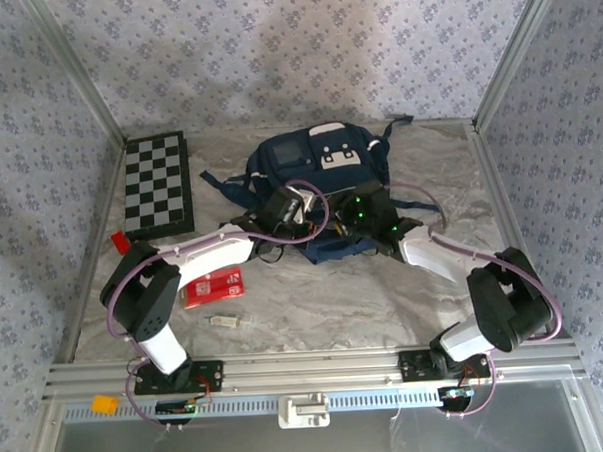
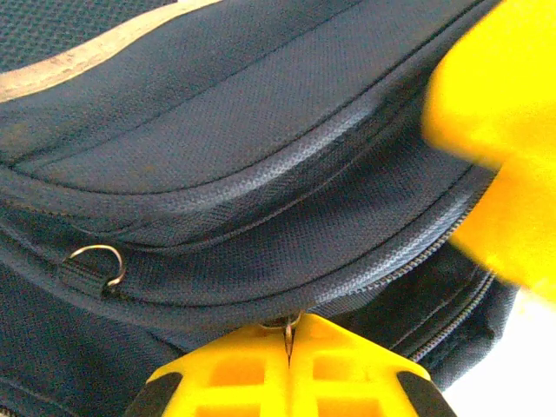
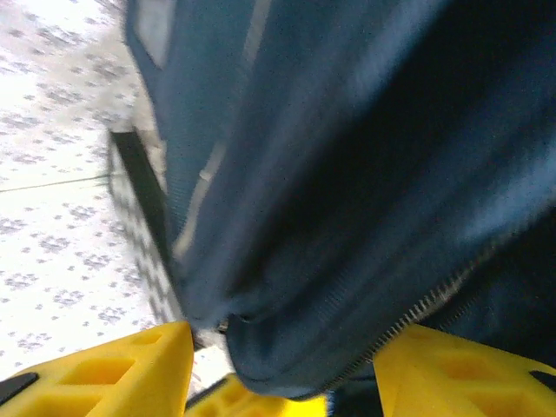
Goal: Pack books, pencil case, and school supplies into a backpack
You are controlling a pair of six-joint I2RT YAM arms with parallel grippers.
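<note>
The left gripper [image 2: 289, 337] is clamped on the zipper ring [image 2: 287, 324] of the backpack [image 2: 261, 130] — the right gripper [image 3: 285, 373] stands open, astride the fabric.

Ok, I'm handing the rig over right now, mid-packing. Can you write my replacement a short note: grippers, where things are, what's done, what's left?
Left gripper: shut on the small metal zip pull of the large navy-blue fabric backpack.
Right gripper: open, fingers either side of the backpack's fabric edge by the zip, nothing clamped.
The flat red rectangular pencil case and the small pale stick-like supply lie on the marbled table, left of and nearer than the backpack.
Done: cannot tell whether the books are inside.
Left: probably work the zip open, then pack the pencil case and the stick.
</note>
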